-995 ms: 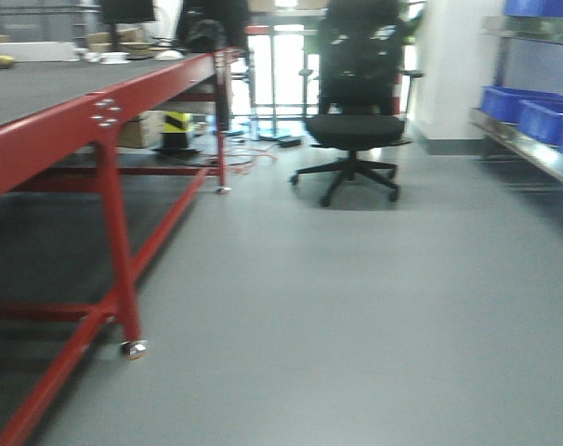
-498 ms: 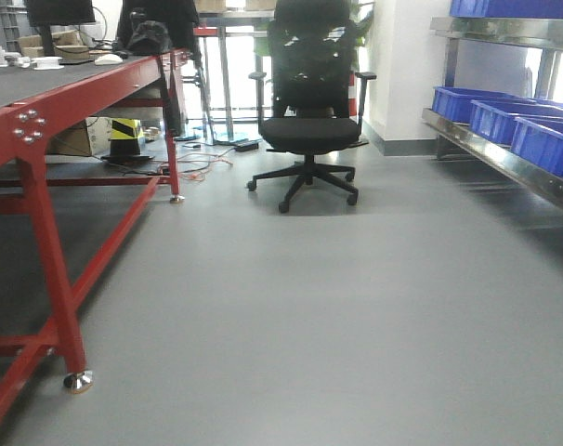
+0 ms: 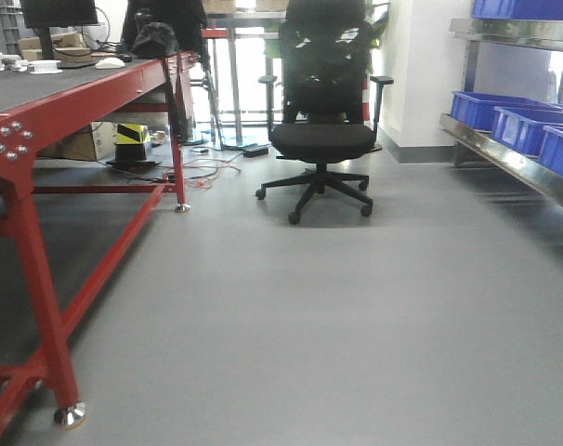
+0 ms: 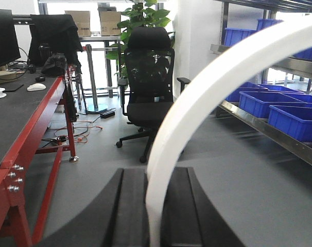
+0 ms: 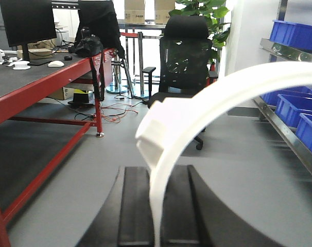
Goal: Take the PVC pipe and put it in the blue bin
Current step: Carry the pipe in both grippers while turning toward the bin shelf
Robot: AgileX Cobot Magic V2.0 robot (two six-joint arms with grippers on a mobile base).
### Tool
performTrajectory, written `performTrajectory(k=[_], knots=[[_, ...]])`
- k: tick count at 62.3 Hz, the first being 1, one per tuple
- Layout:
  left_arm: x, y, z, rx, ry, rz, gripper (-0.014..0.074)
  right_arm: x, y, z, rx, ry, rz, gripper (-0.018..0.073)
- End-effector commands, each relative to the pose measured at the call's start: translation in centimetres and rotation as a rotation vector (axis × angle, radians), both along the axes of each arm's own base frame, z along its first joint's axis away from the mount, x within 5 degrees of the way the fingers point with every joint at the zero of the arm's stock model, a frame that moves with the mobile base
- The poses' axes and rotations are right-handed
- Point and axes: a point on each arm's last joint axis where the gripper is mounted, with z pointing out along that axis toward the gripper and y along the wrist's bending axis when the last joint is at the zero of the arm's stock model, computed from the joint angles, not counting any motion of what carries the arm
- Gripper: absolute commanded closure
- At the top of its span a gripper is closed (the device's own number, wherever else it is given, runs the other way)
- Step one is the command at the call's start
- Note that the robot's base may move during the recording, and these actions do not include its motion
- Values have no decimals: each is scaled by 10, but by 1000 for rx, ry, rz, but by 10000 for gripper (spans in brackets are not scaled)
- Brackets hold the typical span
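You're facing a grey floor point(image 3: 337, 316) that fills most of the front view. On your left runs a long red steel-framed table point(image 3: 86, 98) with a dark surface. A black monitor point(image 3: 58, 11) and a white mouse point(image 3: 108, 63) sit at its far end. On your right, a metal shelf rack point(image 3: 504, 156) stands along the wall and carries a row of blue plastic bins point(image 3: 518, 125). Straight ahead, between table and rack, a black mesh-backed office chair point(image 3: 320, 139) stands on its castors. A green potted plant point(image 4: 145, 15) shows behind the chair.

Something white and curved shows at each of your wrists. In the left wrist view it rises in front of your black left fingers point(image 4: 130, 206) and arcs up to the right. In the right wrist view the white piece passes in front of your black right fingers point(image 5: 133, 206). You can't tell from these views whether this is one piece or two, whether it is PVC pipe or part of the wrists, or whether either set of fingers grips anything.
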Motion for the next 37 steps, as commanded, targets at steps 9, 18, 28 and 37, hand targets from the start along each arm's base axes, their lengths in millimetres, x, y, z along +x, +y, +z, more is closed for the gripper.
performTrajectory(k=[9,18,28,37], knots=[[-1,0,3,-6,-34,1,707,-1,-1,3,-14,-31,-10,720],[-1,0,3,-6,-34,1,707,-1,-1,3,-14,-31,-10,720],[-1,0,3,-6,-34,1,707,-1,-1,3,-14,-31,-10,720],[-1,0,3,-6,-34,1,707,-1,-1,3,-14,-31,-10,720]])
